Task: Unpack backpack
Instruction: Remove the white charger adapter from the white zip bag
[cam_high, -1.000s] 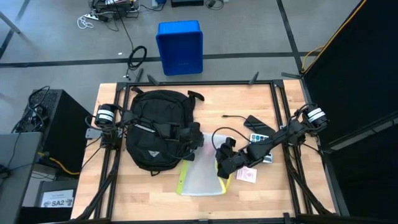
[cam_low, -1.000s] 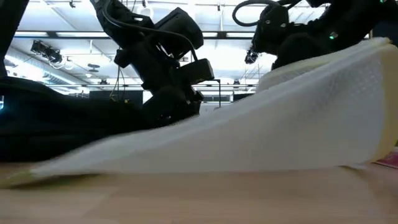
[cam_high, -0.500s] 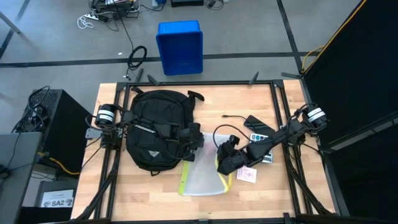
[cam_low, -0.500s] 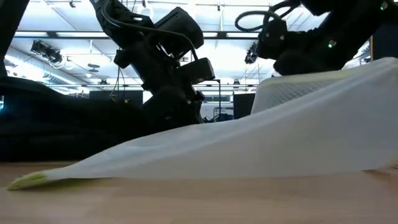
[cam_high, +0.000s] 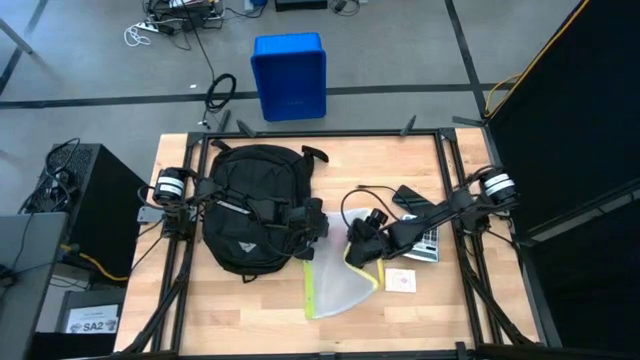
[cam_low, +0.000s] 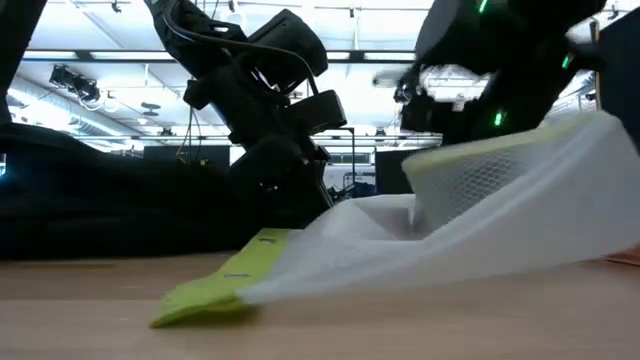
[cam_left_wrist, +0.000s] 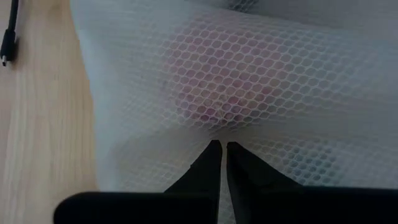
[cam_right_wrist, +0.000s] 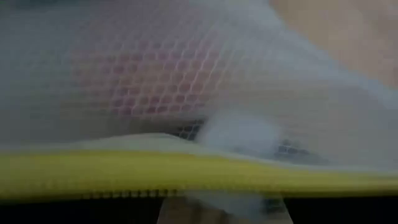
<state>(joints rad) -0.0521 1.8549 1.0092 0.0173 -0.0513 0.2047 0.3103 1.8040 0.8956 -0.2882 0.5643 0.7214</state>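
Right tool (cam_high: 352, 252) is part open at the mesh pouch's yellow edge; left tool (cam_high: 312, 228), pressed together on the mesh, waits beside the backpack (cam_high: 245, 205); pouch may slip free.

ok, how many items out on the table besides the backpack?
4: mesh pouch beside the backpack, pink packet right of it, calculator under the right arm, black device beyond. Others may be hidden.

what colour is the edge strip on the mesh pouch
Yellow-green; the edge strip of the mesh pouch shows best in the low view.
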